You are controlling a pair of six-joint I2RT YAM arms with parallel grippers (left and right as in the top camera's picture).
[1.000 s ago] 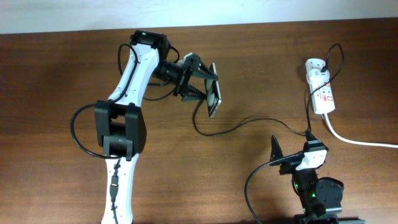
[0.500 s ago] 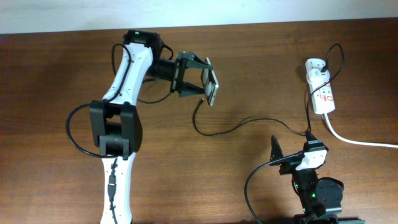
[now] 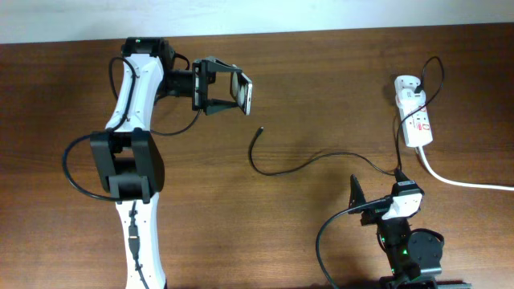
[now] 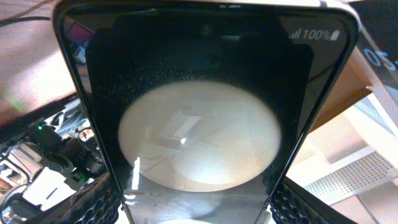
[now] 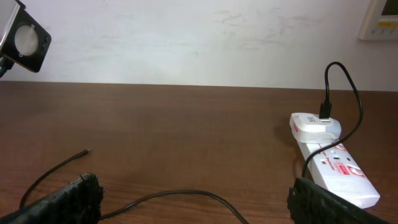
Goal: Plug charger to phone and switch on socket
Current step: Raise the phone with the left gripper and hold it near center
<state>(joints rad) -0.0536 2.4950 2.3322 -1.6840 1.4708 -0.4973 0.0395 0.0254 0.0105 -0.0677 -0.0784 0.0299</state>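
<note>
A brown wooden counter [image 3: 321,72] is seen from above, with one robot arm on the left and one at the near right edge.

The left gripper [image 3: 231,88] reaches out sideways from its arm and pinches the phone [image 4: 199,124] by its two long edges. The phone is lifted off the counter and stands on edge. In the left wrist view its dark glass faces the camera, fills most of the picture and carries a pale round reflection, with a small battery mark at its top right corner.

The charger [image 3: 321,156] is a thin black cable lying on the counter. Its loose tip rests on the wood near the phone but apart from it, touching nothing. From there the cable bends back, runs right across the middle of the counter, passes just beside the right arm and rises to the far right.

There it ends in a white adapter [image 5: 316,124] plugged into the far end of the socket [image 3: 418,120]. The socket is a white strip with red markings, lying flat on the right side. A thick white cord [image 3: 466,183] leaves its near end and runs off the right edge. Whether its switch is on cannot be told.

The right gripper [image 5: 193,199] sits low at the near edge with its jaws spread wide and holding nothing.
</note>
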